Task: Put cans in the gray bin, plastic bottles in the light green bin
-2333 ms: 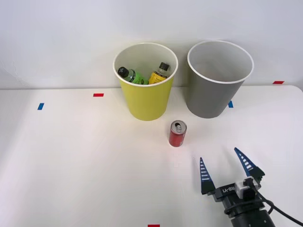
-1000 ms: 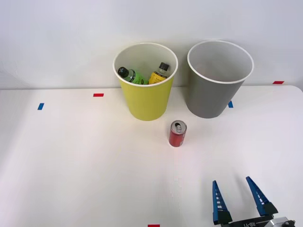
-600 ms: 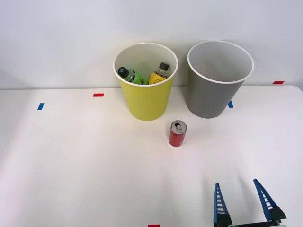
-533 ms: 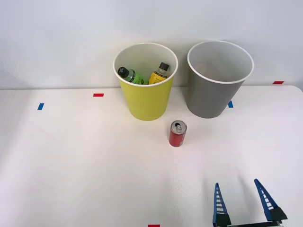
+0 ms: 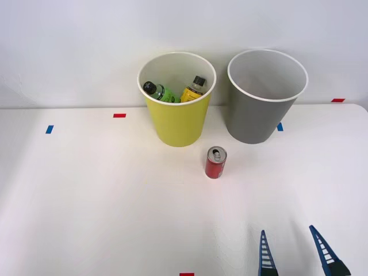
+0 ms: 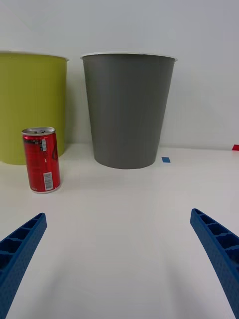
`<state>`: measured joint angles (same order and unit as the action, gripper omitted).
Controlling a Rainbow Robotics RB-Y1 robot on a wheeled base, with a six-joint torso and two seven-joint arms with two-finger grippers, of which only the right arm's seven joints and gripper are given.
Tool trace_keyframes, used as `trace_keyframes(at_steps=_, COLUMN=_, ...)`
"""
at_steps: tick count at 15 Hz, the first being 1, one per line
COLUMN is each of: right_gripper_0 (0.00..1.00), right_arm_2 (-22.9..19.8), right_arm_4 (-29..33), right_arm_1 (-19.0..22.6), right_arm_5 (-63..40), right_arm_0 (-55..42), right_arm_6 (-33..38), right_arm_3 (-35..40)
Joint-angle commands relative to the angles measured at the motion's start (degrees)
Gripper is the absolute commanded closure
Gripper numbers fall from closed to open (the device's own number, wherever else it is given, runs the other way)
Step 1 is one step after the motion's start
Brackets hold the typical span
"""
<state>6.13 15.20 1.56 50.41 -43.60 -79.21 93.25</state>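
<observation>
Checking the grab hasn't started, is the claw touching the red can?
Apart. The front view shows bare table between the open claw and the upright can; the wrist view shows the can beyond its fingers.

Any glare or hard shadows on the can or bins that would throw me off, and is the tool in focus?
Front view: even, soft light; the can casts only a faint shadow, no glare on the table. Right wrist view: the can's label reads sharp, the gray bin and green bin are evenly lit; the tool's fingers look slightly soft at the frame corners.
</observation>
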Motion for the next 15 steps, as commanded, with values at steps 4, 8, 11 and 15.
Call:
trace_keyframes(at_steps=4, right_gripper_0=0.0, right_arm_2=0.02, right_arm_4=0.0, right_arm_1=0.11, right_arm_5=-0.04, right_arm_0=0.01, right_arm_6=-0.07, right_arm_3=0.0)
trace_keyframes(at_steps=8, right_gripper_0=0.0, right_arm_2=0.02, right_arm_4=0.0, right_arm_1=0.11, right_arm_5=-0.04, right_arm_0=0.01, right_arm_6=-0.07, right_arm_3=0.0)
trace_keyframes(at_steps=11, right_gripper_0=0.0, right_arm_2=0.02, right_arm_4=0.0, right_arm_1=0.11, right_arm_5=-0.04, right_arm_0=0.01, right_arm_6=-0.07, right_arm_3=0.0)
trace_keyframes(at_steps=15, right_gripper_0=0.0, right_arm_2=0.02, right_arm_4=0.0, right_arm_1=0.11, right_arm_5=-0.04, right_arm_0=0.01, right_arm_6=-0.07, right_arm_3=0.0)
